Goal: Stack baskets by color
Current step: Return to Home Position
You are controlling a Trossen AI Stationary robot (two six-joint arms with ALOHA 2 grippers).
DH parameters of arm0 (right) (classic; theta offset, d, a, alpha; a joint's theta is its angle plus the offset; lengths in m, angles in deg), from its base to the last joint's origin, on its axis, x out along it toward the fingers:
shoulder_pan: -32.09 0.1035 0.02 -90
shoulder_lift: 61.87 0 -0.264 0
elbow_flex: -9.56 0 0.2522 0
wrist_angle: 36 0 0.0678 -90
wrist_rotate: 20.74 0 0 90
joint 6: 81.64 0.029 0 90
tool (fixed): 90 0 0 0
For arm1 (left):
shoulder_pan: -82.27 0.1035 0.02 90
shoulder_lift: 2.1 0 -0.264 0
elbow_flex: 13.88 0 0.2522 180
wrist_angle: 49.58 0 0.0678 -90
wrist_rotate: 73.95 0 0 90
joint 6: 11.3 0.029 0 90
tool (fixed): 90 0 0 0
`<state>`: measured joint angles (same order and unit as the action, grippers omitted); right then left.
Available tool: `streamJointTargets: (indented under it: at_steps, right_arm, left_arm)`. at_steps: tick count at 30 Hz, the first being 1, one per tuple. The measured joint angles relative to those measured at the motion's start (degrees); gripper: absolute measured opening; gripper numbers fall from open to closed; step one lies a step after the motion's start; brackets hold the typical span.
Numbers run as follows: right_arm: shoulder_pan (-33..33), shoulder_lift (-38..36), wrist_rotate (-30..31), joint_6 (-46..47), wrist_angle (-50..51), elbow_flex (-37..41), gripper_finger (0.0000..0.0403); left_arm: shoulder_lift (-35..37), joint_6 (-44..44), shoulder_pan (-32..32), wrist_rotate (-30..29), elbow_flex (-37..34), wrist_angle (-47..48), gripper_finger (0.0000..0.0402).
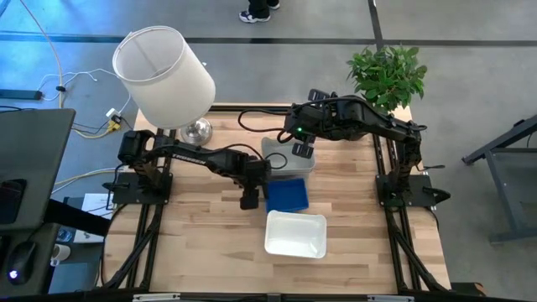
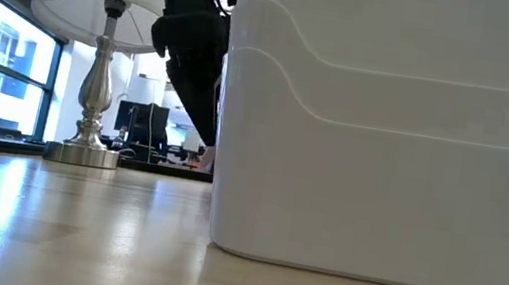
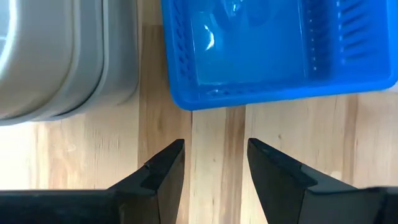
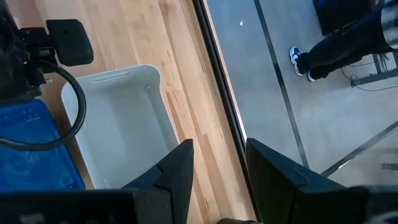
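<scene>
A blue perforated basket (image 1: 286, 195) rests flat on the table's middle, and a white basket (image 1: 295, 233) lies just nearer the front edge. A clear-grey basket (image 1: 284, 153) sits behind the blue one. My left gripper (image 1: 248, 200) hovers open just left of the blue basket (image 3: 273, 50), pointing steeply down at bare wood, with the grey basket (image 3: 56, 56) off to one side. My right gripper (image 1: 302, 149) hangs open high above the grey basket; its wrist view looks down on the grey basket.
A table lamp with a white shade (image 1: 164, 75) stands at the far left corner and a potted plant (image 1: 388, 74) at the far right. In the low view the white basket (image 2: 397, 134) fills the right half. A person's legs (image 4: 336, 43) show on the floor beyond the table.
</scene>
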<state>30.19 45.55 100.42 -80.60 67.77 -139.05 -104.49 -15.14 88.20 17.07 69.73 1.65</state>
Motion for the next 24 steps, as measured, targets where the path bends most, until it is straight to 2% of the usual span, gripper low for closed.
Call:
streamJointTargets:
  at_steps: [7,12,15,18,24]
  right_arm:
    - [-0.02,0.0,0.0,-1.65,0.0,0.0,0.0133]
    - [-0.29,-0.74,-0.45,-2.52,0.0,0.0,0.0133]
    - [-1.19,-2.85,-3.44,-1.05,-0.25,1.53,0.0133]
    - [-2.32,-7.63,-4.2,1.89,-0.15,9.26,0.0133]
    - [-3.04,-20.66,-2.66,8.8,-6.03,31.71,0.0133]
  left_arm:
    - [1.3,2.52,0.61,-0.25,0.0,4.25,0.0163]
    - [5.49,3.46,0.92,-0.24,0.02,6.46,0.0163]
    - [9.29,4.01,0.9,-0.17,-0.48,5.51,0.0163]
    - [13.65,3.44,0.85,0.47,-3.79,2.15,0.0163]
    - [23.8,0.59,1.43,5.68,-15.55,-10.61,0.0163]
